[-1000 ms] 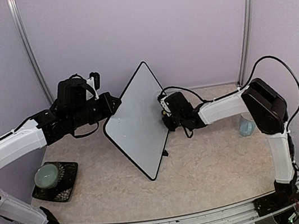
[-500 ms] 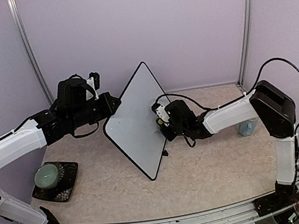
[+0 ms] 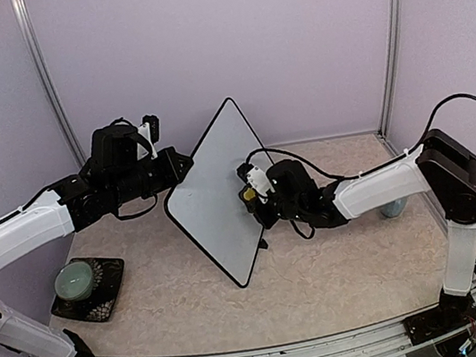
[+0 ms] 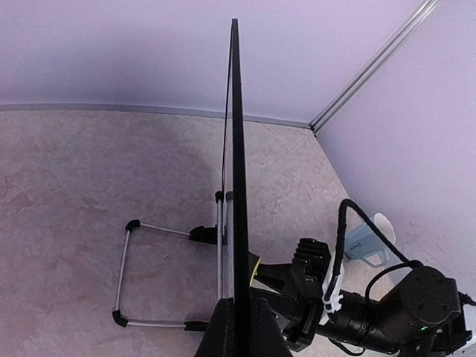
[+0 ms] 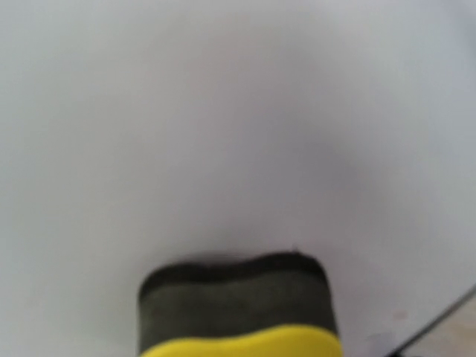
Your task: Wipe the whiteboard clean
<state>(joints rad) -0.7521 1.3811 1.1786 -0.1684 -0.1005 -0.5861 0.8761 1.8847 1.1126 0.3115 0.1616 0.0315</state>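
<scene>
Jaws: the left gripper [image 3: 179,166] was clamped fully down on the thin black frame of the whiteboard [image 3: 212,187] at its left corner. The right gripper [image 3: 255,196] was closed part-way around a yellow sponge eraser [image 5: 238,312], whose dark felt side lay against the board.

Table [image 3: 342,262]: mottled beige, bearing everything below.

Whiteboard: it stood near upright between the two arms, turned so that one corner pointed up and back and the opposite corner rested low toward the near edge. From the left wrist it appeared edge-on as a single vertical black line, with a wire stand [image 4: 126,271] on the table beside it. One broad face was turned toward the right arm. No handwriting could be made out on either face in any view.

Key relation: the eraser touched the right-hand face close to the board's right edge, about mid-height. Most of that face therefore lay away from the right jaws, along the board's long diagonal toward the upper back corner and the lower near corner. The right arm was the one placed to wipe. The left arm served only to brace the frame against the push.

Smaller items: a green bowl [image 3: 76,278] sat on a dark tray [image 3: 111,294] at the left, well apart from the board. A pale blue cup [image 3: 394,205] stood behind the right arm.
</scene>
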